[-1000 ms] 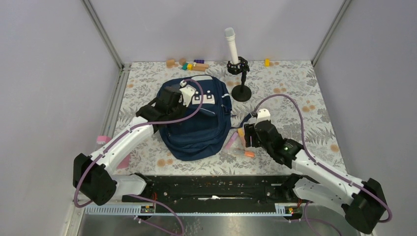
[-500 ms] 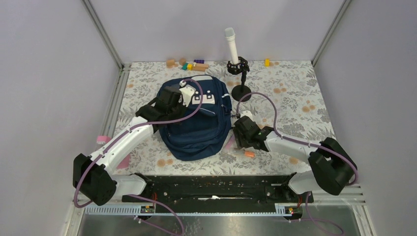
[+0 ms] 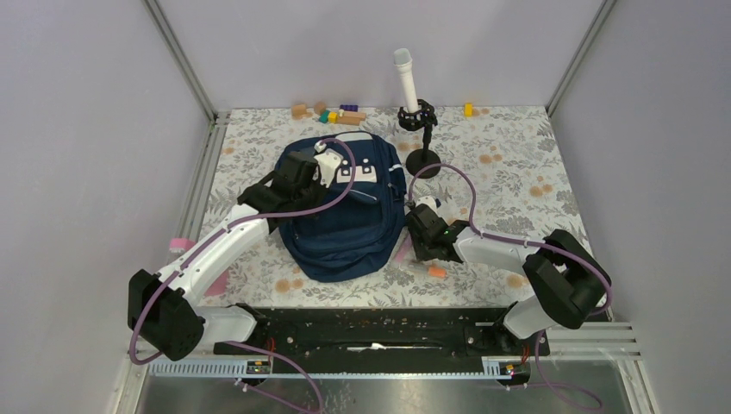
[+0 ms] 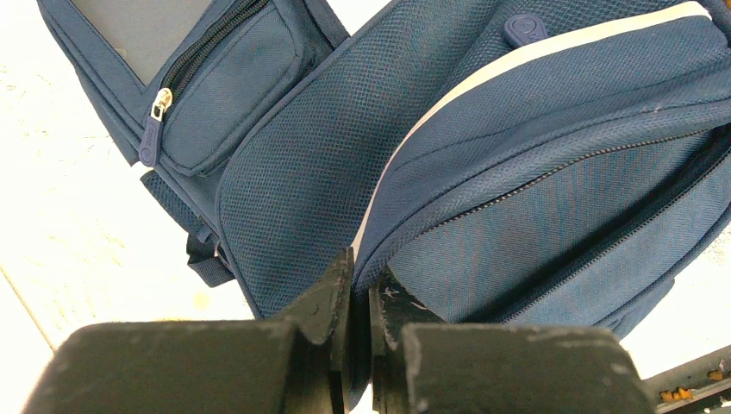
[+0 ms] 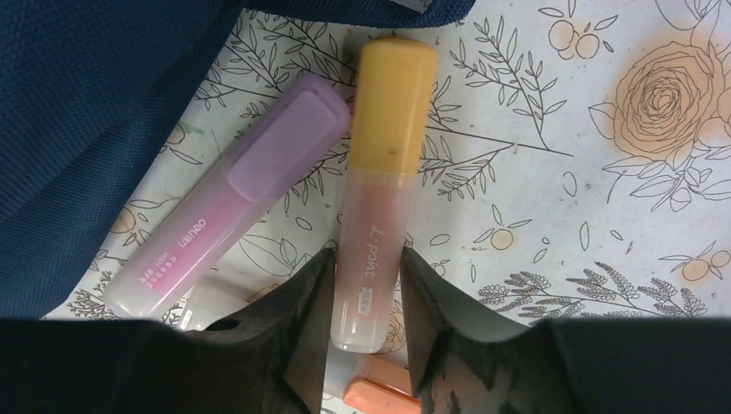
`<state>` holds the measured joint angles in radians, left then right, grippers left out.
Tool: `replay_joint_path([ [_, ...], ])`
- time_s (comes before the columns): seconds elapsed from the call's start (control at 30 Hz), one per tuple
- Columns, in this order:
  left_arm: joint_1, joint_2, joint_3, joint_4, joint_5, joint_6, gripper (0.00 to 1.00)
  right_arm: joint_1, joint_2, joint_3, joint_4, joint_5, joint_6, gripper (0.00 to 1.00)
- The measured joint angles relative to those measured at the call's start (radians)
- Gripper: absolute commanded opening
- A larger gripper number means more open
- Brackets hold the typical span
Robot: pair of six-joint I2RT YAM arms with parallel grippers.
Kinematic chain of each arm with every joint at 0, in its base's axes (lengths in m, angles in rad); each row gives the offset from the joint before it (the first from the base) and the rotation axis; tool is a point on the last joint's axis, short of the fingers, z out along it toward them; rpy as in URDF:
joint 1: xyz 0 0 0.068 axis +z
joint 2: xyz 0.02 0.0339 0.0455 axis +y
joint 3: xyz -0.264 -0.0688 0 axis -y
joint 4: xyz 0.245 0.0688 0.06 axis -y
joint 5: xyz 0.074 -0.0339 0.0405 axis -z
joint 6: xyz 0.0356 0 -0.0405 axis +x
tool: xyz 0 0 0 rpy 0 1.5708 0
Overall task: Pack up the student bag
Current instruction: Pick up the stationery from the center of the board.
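The student bag (image 3: 345,216), navy blue, lies flat in the middle of the table. My left gripper (image 3: 302,168) is shut on a fold of its fabric beside the white trim (image 4: 360,276); the bag (image 4: 534,172) fills that wrist view. Right of the bag (image 5: 86,103), my right gripper (image 5: 366,267) is low over the table. Its two fingers press either side of a yellow-capped highlighter (image 5: 388,129) that lies on the floral cloth. A purple-capped highlighter (image 5: 233,207) rests just left of it, and an orange one (image 5: 379,397) shows beneath the jaws. From above, the right gripper (image 3: 422,246) covers the yellow-capped one.
A microphone (image 3: 407,78) on a black stand (image 3: 422,162) rises behind the bag's right side. Several coloured blocks (image 3: 336,112) and a yellow block (image 3: 468,109) lie along the back edge. Pink items (image 3: 181,244) sit at the table's left edge.
My right arm has swung left toward the bag and come down over the highlighters, and its jaws have narrowed onto the yellow-capped one. The left arm has held still.
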<state>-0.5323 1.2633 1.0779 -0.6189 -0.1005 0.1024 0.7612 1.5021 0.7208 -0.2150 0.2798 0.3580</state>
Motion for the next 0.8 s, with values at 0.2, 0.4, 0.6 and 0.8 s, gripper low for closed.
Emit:
replay_joint_path([
  [0.2,0.001,0.0,0.0,0.0,0.001,-0.003,0.0,0.0,0.002,0.0,0.002,0.028,0.016,0.01],
  [0.4,0.004,0.0,0.0,-0.002,0.011,-0.007,0.0,0.0,-0.052,0.005,-0.046,0.06,0.016,0.0],
  [0.6,0.01,0.0,0.0,-0.003,0.022,-0.011,0.0,0.011,-0.24,0.021,-0.086,0.002,0.013,0.0],
  [0.8,0.011,-0.005,0.0,-0.008,0.035,-0.01,0.0,0.138,-0.358,0.023,-0.06,-0.154,-0.13,0.0],
])
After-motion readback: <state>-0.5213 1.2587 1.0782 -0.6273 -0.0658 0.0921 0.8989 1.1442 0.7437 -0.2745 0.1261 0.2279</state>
